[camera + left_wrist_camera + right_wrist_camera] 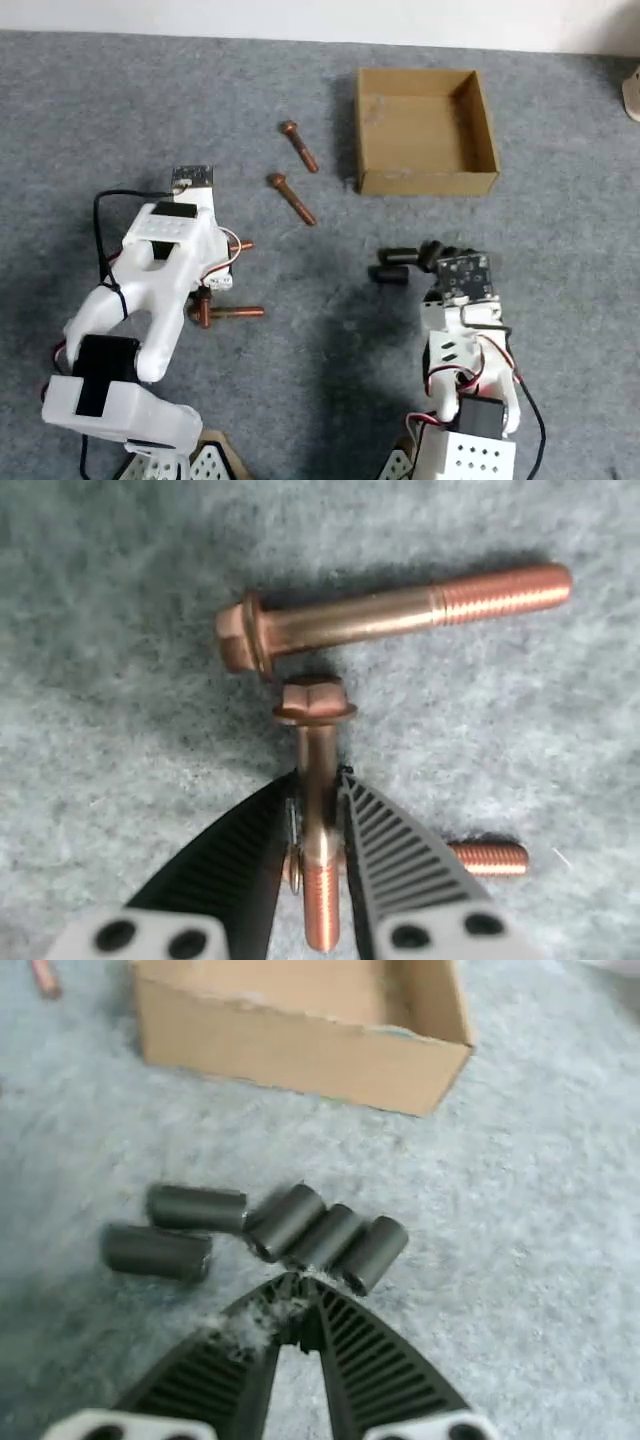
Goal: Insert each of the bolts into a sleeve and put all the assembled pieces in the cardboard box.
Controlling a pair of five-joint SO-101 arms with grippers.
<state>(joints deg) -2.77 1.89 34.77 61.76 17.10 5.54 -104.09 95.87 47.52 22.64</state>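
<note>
The left fingers [352,802] are clamped on a copper-coloured metal bolt [316,735] (head pointing out, long side along the fingers), and the short black tube sleeves [325,1235] lie to the right, just past the right fingers [300,1298], which are pressed together.

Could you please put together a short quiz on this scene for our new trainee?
1. True or false: the cardboard box already holds an assembled piece.
2. How many sleeves lie just ahead of the right gripper?
3. The left gripper is: A) open above a sleeve; B) shut on a bolt; C) shut on nothing.

Key: 1 false, the box is empty; 2 five; 3 B.
</note>
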